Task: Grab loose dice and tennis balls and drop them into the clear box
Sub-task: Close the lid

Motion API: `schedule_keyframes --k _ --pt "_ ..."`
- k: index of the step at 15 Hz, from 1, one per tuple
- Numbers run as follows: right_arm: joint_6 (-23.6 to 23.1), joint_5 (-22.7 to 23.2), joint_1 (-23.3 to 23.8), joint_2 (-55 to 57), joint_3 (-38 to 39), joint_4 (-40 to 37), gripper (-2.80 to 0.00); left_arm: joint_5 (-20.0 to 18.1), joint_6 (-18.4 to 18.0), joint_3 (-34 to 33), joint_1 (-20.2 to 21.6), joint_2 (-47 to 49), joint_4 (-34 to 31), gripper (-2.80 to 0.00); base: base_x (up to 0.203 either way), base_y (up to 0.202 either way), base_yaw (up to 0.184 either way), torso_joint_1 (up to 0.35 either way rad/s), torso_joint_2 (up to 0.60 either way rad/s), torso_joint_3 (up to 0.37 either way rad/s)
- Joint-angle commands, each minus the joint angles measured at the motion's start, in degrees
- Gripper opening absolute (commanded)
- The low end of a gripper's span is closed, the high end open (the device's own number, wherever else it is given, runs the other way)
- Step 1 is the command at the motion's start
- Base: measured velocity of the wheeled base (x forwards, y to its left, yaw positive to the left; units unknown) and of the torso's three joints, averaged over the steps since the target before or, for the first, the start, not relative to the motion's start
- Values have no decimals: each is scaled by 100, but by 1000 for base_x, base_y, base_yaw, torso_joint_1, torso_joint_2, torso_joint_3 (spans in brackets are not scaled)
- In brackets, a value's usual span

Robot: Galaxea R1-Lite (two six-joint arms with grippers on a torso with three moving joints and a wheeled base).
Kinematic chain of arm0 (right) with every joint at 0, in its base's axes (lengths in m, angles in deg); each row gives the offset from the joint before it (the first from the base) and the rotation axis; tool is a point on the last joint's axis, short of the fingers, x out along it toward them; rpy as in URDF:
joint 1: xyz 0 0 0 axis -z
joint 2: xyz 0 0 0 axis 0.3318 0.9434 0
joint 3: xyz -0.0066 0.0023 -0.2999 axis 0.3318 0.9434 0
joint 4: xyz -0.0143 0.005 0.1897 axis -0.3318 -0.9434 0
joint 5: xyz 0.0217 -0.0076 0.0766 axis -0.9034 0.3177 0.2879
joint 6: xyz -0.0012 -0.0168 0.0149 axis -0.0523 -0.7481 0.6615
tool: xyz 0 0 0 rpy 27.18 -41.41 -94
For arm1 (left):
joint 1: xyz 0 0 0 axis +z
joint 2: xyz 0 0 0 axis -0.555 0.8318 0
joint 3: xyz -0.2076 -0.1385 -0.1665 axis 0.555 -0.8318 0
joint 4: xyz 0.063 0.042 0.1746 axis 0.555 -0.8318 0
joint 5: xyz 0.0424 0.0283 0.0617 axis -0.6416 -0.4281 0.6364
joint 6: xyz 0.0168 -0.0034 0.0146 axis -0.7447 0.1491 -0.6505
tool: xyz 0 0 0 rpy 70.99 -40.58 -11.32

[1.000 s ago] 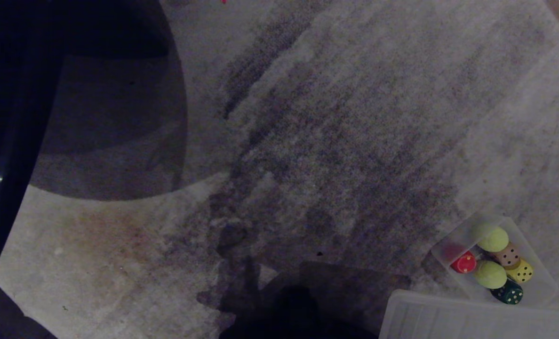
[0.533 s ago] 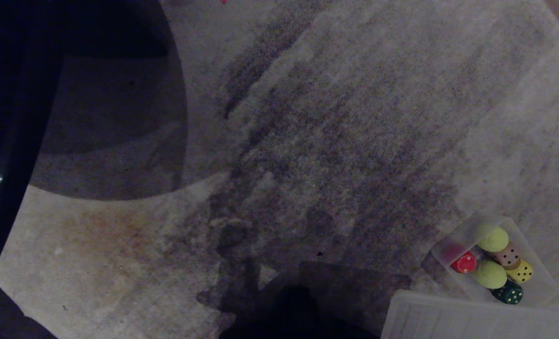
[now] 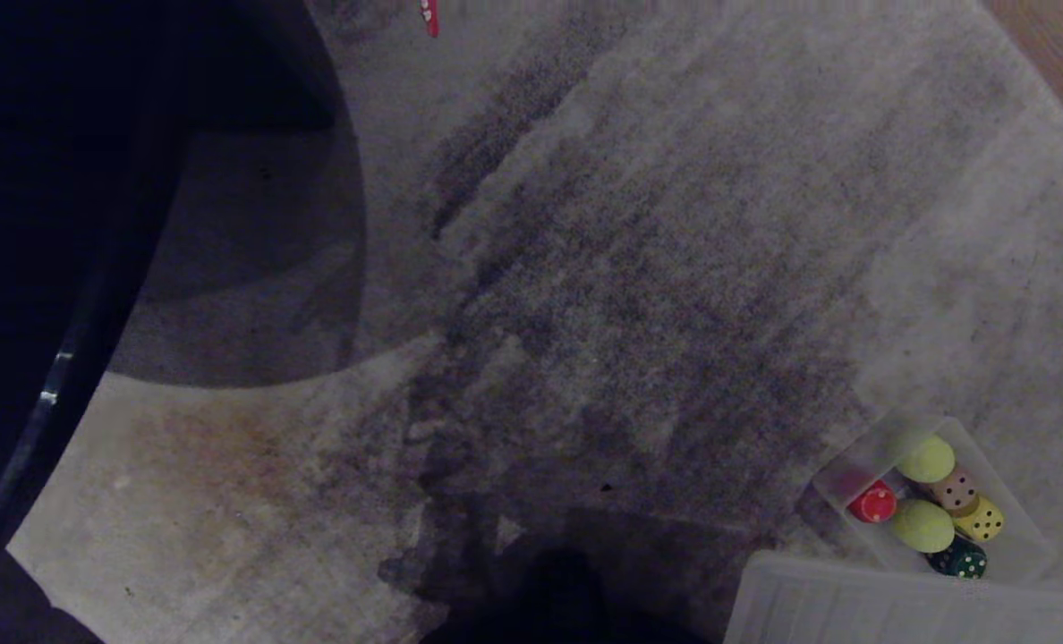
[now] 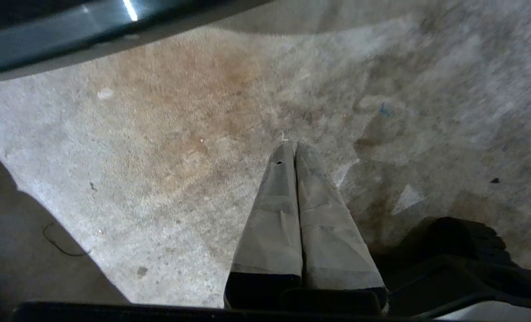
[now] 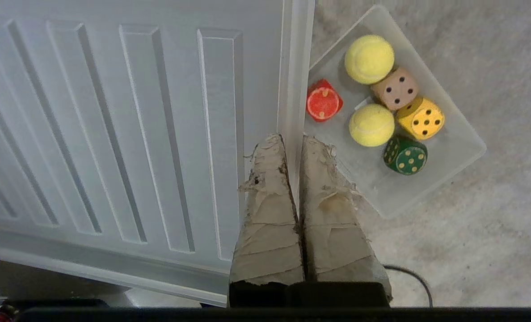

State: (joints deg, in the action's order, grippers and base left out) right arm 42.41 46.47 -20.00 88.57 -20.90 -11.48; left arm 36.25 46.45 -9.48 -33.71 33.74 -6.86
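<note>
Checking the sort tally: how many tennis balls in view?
2, both in the clear box: one tennis ball beside the tan die, the other between the red piece and green die.

Yellow-green tennis balls (image 5: pixel 369 59), a tan dark-pipped die (image 5: pixel 395 88), a yellow die (image 5: pixel 421 118) and a green die (image 5: pixel 405 155).

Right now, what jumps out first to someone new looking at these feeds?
The clear box on the grey carpet, low on the robot's right, holds two tennis balls, the tan dice, a yellow die, a green die and a red piece. The ribbed lid lies beside it. Both the right gripper and left gripper hang shut and empty.
</note>
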Motion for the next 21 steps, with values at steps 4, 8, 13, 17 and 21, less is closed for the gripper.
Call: schedule_keyframes --k 4,8,13,17,21 --pt "-6 2 1 19 1 -7 -280 3 8 -9 0 6 2 -280 0 0 0 2 2 199" --pt "0 2 1 19 1 -7 -280 3 8 -9 0 6 2 -280 0 0 0 2 4 205" --pt "-6 2 -8 19 1 -7 -280 3 8 -9 0 6 2 -280 0 0 0 2 1 203" --pt "-6 2 0 19 1 -7 -280 3 8 -9 0 6 2 -280 0 0 0 -1 -1 203" --pt "-6 2 -2 19 1 -7 -280 3 8 -9 0 6 11 -280 0 0 0 3 3 200"
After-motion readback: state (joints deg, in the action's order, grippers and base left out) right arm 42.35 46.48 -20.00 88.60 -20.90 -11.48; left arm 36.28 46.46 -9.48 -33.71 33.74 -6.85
